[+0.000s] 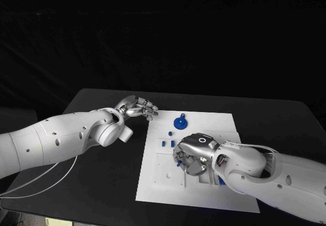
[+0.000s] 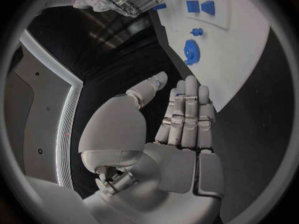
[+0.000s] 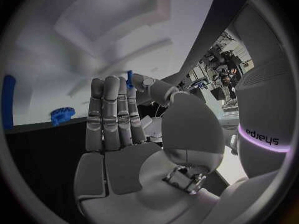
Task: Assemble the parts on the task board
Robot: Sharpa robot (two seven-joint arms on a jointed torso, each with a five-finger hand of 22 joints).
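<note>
Parts on the task board (image 1: 204,195): one blue gear (image 1: 180,123) and several other blue pieces, plus one small blue peg (image 3: 129,78) pinched in my right hand (image 1: 192,154) over the board. My left hand (image 1: 138,108) hovers off-board, fingers straight, holding nothing.

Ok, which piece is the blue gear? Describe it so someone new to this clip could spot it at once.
Start at the white task board in the middle of the black table. Look to its far edge, beyond the right robot hand hovering over the board's middle. The blue gear lies there alone, round and toothed with a small tab, clearly larger than the small blue pieces nearer the hand.
</note>
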